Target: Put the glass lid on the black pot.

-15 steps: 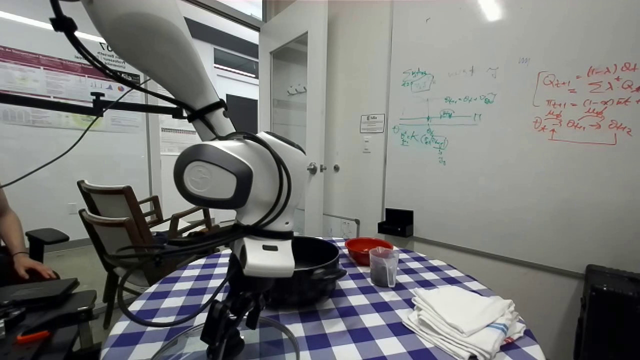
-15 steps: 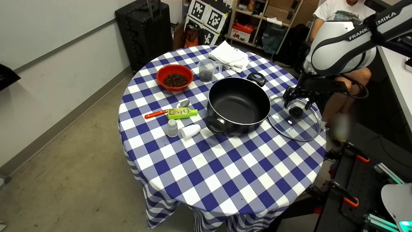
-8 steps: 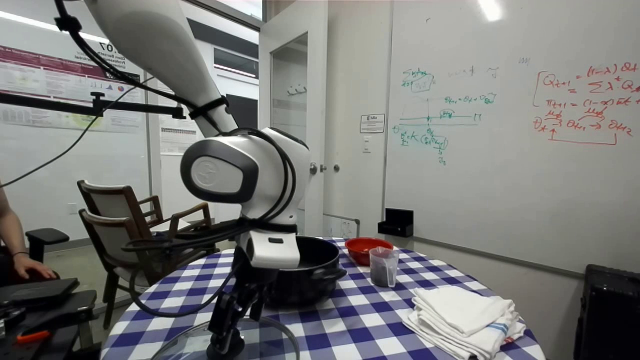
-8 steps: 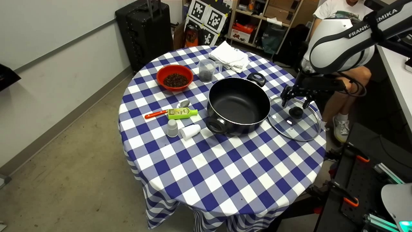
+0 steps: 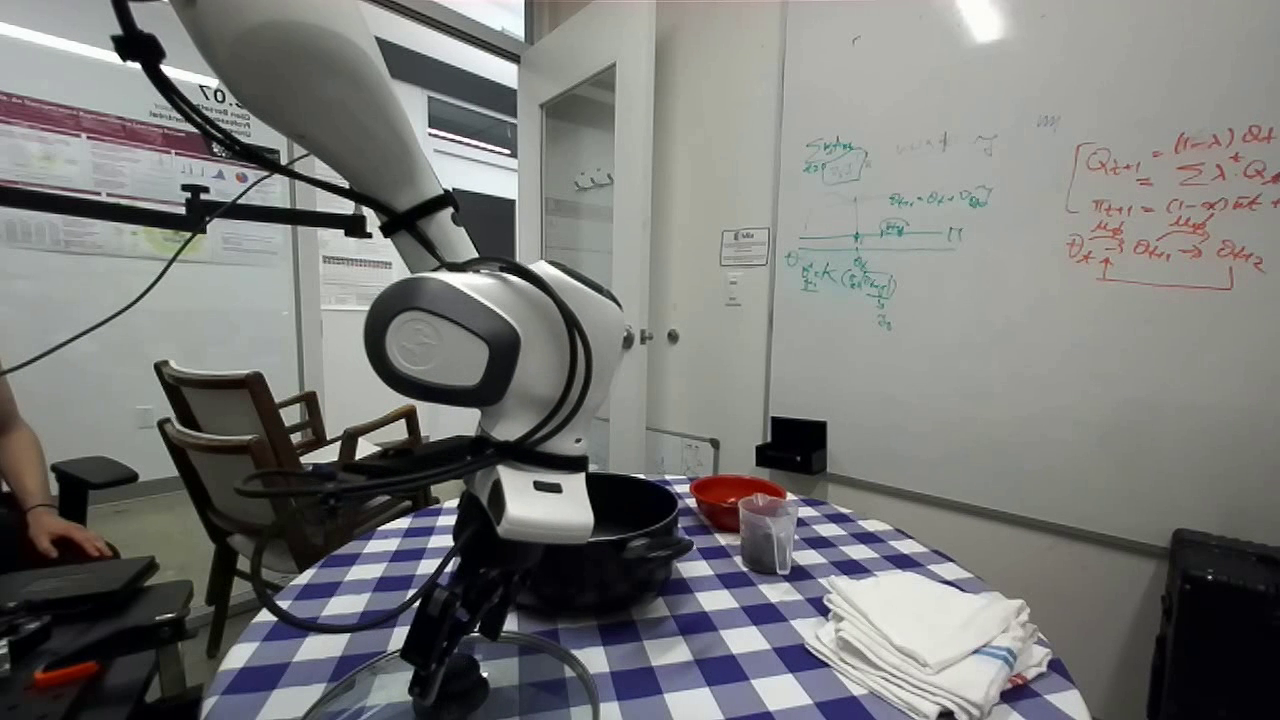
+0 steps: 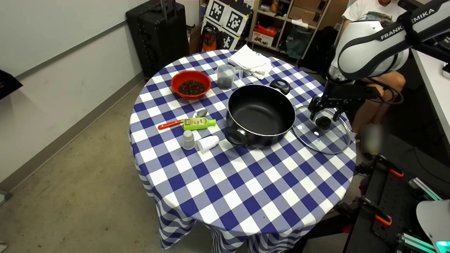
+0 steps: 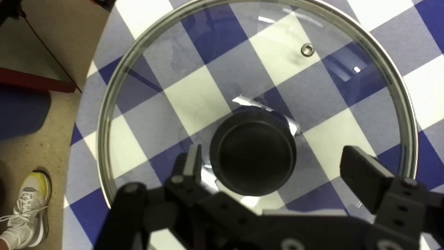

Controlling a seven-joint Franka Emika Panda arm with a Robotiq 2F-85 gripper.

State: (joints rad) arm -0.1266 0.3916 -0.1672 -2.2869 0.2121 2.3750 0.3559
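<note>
hanging over the glass lid [image 6: 316, 135] beside the black pot [image 6: 261, 111], the pincer [image 7: 272, 158] flanks the knob [image 7: 253, 152], fingers [image 7: 364, 178] apart.

We see a red bowl [image 6: 191, 75] of dark bits [image 6: 191, 88] on a round, checked counter [image 6: 246, 182]. Beside the bowl stands a clear measuring jug [image 6: 225, 77]; farther from the bowl lie folded white towels [image 6: 250, 62]. At another side of the bowl are a green bottle [image 6: 197, 123], a red handle [image 6: 171, 124], an upright shaker [image 6: 188, 140] and a white container [image 6: 208, 143] lying sideways.
</note>
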